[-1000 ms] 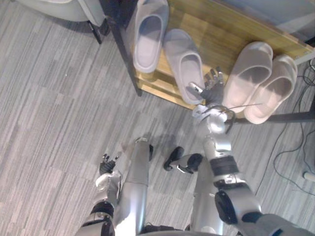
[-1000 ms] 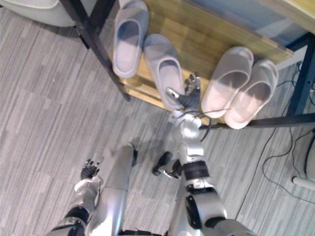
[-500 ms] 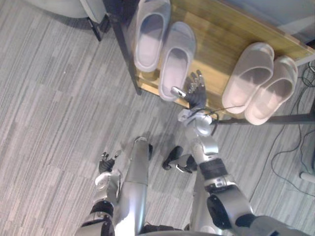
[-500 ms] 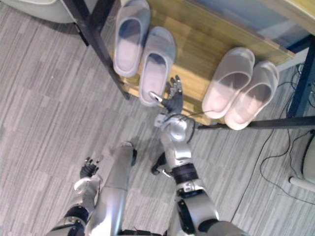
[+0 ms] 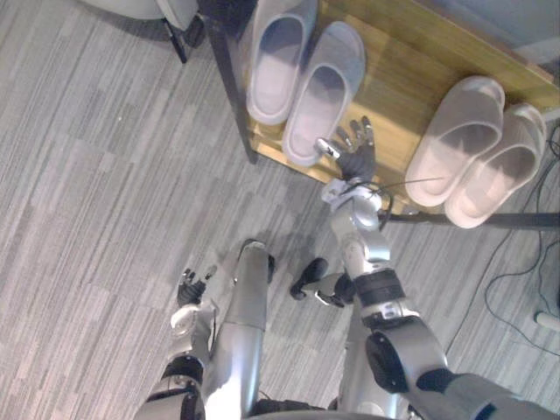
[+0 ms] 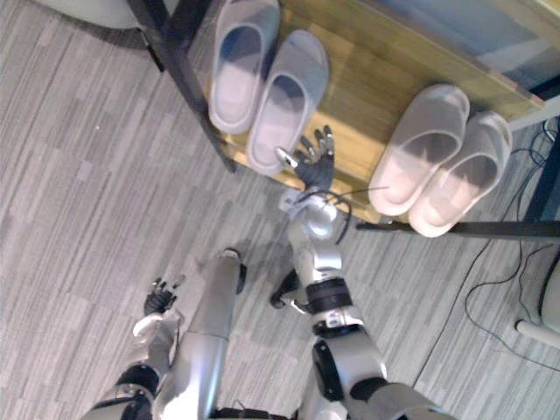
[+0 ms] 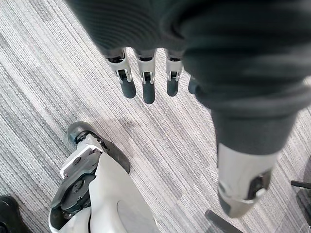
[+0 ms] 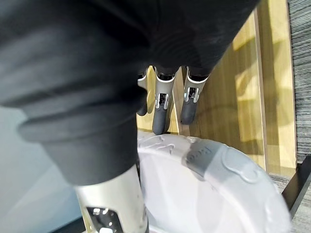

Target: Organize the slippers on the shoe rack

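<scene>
A light wooden shelf [image 5: 398, 74] of a shoe rack with a black metal frame [image 5: 229, 83] stands on grey striped carpet floor [image 5: 105, 175]. Two pairs of soft foam slippers lie on it with their toes pointing toward the back.

At the shelf's left end, just inside the frame's post, lies a pale grey slipper [image 5: 278, 52]. A second pale grey slipper [image 5: 322, 92] lies touching it along the side and sits a little nearer the front, so its heel reaches the shelf's front edge. Toward the right end, a pale beige slipper [image 5: 455, 136] and its beige mate [image 5: 499, 179] lie side by side and touching, with their heels at the front edge. A stretch of bare wood separates the two pairs.

The right robot hand [image 5: 356, 156] is at the front edge, just to the right of the second grey slipper's heel. Its fingers are straight and fanned out over the wood and it holds nothing. Its thumb is at the heel's rim; I cannot tell whether it touches.

The left robot hand [image 5: 191, 287] hangs low over the carpet, well away from the rack. Its fingers [image 7: 147, 90] are relaxed and it holds nothing.
</scene>
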`<state>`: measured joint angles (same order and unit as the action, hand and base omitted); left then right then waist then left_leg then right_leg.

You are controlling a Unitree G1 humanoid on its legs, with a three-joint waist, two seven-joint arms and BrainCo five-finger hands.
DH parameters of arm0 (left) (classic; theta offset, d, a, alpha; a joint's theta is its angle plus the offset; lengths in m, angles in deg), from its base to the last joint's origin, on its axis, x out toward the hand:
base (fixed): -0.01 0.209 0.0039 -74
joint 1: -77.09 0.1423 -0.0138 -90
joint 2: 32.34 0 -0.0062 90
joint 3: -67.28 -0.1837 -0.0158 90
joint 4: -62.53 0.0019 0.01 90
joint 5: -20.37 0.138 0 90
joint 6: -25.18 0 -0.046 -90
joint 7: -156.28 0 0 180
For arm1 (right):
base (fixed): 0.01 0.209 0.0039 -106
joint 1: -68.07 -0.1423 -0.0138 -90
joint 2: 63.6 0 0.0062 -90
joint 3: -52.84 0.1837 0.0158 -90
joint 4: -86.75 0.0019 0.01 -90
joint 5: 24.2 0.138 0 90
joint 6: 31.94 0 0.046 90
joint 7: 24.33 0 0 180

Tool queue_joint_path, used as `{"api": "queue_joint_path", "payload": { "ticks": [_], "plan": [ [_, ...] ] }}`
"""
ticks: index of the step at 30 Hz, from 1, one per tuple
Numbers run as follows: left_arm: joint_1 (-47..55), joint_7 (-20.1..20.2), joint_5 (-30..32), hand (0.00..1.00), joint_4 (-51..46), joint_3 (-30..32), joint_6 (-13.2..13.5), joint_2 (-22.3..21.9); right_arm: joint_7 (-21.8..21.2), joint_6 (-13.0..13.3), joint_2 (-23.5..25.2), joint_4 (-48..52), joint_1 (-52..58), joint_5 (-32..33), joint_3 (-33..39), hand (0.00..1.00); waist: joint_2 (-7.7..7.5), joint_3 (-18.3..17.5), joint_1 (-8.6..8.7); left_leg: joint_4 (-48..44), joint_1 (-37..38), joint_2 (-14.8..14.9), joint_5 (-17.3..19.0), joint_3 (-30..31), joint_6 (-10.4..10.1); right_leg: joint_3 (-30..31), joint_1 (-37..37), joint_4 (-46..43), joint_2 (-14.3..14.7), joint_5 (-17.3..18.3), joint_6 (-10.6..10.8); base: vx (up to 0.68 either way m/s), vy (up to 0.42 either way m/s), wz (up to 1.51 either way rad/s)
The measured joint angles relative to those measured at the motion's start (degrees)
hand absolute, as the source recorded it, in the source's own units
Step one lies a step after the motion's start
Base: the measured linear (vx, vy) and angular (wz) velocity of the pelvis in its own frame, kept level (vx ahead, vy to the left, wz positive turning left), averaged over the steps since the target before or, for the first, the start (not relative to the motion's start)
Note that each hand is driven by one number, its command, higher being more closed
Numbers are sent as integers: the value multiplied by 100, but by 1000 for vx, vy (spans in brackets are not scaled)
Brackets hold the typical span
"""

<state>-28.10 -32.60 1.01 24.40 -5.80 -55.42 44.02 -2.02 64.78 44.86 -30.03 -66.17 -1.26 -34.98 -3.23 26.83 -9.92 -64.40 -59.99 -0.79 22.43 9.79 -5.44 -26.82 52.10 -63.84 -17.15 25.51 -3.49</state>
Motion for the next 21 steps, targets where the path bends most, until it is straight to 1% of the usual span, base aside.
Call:
{"api": "queue_joint_path", "payload": {
  "ticks": [2, 5, 7, 9, 10, 14, 16, 21],
  "plan": [
    [-13, 0, -1, 0, 0, -2, 32, -17, 17, 5, -80, -127, -151, 94, 19, 0, 34, 20, -20, 0, -8, 1, -4, 4, -6, -18, 0, -3, 0, 2, -4, -4, -49, 1],
    [-35, 1, -4, 0, 6, -6, 41, -43, 22, 15, -155, -205, -411, 214, 229, 0, 81, 47, -50, 2, -20, 1, -5, 7, -8, -31, 11, -11, 0, 8, -16, -2, -34, 1],
    [-58, 2, -49, 0, 17, -43, 47, -57, 21, 61, -324, -375, -672, 243, 244, 0, 125, 72, -75, 2, -45, 3, -10, 15, -16, -43, 34, -17, 1, 9, -20, 1, -38, 1],
    [-91, 4, -61, 0, 21, -88, 46, -84, 2, 80, -493, -392, -916, 302, 235, 0, 181, 98, -127, 1, -97, 3, -23, 15, -38, -42, 93, -30, 0, -9, -53, 11, -36, 1],
    [-141, 4, -66, 0, 69, -113, 53, -104, -15, 112, -525, -395, -1083, 349, 230, 0, 239, 131, -165, -8, -104, 1, -31, 27, -49, -48, 98, -45, 1, -15, -66, 17, -32, 2],
    [-167, 7, -65, 0, 87, -116, 106, -128, -145, 136, -477, -395, -1220, 415, 70, 0, 251, 136, -205, -7, -94, 0, -32, 30, -52, -47, 97, -58, 1, -4, -52, 26, -39, 2],
    [-167, 5, -65, 0, 82, -116, 109, -132, -152, 141, -476, -395, -1212, 409, -47, 0, 252, 135, -211, -8, -94, -3, -32, 29, -51, -43, 94, -54, 1, -2, -49, 8, -16, 0],
    [-166, 1, -67, 0, 56, -118, 111, -150, -145, 161, -471, -393, -1185, 397, -69, 0, 257, 132, -238, -8, -90, -17, -40, 30, -44, -43, 83, -57, -9, -1, -46, 0, 0, 0]
  ]
}}
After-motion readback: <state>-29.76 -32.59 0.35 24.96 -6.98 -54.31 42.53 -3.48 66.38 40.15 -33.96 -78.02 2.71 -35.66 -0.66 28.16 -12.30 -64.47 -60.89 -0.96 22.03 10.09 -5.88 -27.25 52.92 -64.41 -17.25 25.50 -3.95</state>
